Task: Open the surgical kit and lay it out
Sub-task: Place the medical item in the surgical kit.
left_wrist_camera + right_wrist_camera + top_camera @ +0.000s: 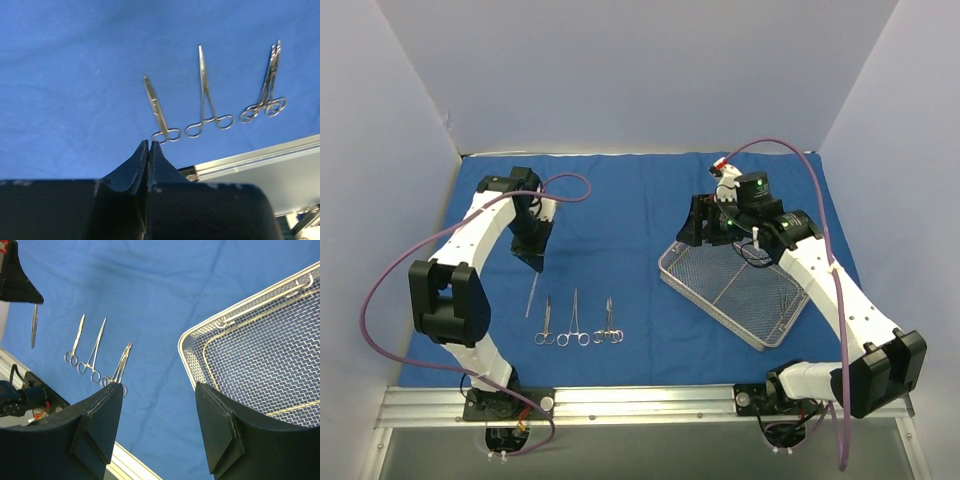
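Observation:
The royal-blue cloth (pixel 620 200) of the surgical kit lies spread flat. Three steel forceps (pixel 544 320) (pixel 574 318) (pixel 609 322) lie in a row near its front, rings toward me; the left wrist view shows them too (pixel 159 112). Slim tweezers (pixel 532 295) hang left of them, their far end held in my left gripper (pixel 536 264). Its fingers (pixel 142 155) are shut on the tweezers, which stick out from their tips. The wire-mesh tray (pixel 720 315) stands at the right. My right gripper (pixel 159 385) hangs open above the cloth beside the tray's rim (pixel 186 347).
An aluminium rail (pixel 640 400) runs along the near table edge, just past the forceps' rings. White walls close in the back and both sides. Purple cables loop off both arms. Thin wire handles lie inside the tray.

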`<state>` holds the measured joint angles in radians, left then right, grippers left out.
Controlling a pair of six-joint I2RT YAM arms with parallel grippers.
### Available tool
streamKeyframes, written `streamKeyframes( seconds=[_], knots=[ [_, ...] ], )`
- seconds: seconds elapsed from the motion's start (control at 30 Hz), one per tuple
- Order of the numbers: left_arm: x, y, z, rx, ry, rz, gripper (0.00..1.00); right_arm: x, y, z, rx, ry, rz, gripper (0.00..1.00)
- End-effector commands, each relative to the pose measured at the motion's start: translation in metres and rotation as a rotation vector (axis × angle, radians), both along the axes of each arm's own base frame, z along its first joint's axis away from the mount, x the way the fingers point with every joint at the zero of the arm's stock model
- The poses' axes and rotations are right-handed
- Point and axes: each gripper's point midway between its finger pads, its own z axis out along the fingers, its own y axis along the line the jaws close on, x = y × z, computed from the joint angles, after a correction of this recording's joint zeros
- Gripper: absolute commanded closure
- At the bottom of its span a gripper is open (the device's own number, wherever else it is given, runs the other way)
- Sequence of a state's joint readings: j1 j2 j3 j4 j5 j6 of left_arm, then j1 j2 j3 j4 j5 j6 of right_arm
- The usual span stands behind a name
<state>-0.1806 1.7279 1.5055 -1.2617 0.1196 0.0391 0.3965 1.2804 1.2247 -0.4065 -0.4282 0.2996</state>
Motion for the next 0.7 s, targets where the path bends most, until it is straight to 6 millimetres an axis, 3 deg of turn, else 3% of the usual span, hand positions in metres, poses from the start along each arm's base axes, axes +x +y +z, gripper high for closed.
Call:
streamKeyframes(
  seconds=[0.0,0.13,0.27,0.67],
  knots=[
    [0.002,0.004,0.015,-0.043,-0.043,-0.084,0.98,-0.005,0.002,0.009,0.040,-0.044,0.047,0.40],
    [0.002,0.001,0.003,-0.084,-0.011,-0.107,0.98,-0.010,0.004,0.003,0.052,-0.031,0.064,0.40],
    [0.002,0.016,-0.006,-0.103,-0.004,-0.067,0.98,-0.011,0.003,-0.002,0.042,-0.025,0.067,0.40],
    [-0.009,0.012,-0.043,-0.194,0.074,-0.044,0.98,-0.009,0.005,-0.005,0.051,-0.017,0.065,0.40]
  ],
)
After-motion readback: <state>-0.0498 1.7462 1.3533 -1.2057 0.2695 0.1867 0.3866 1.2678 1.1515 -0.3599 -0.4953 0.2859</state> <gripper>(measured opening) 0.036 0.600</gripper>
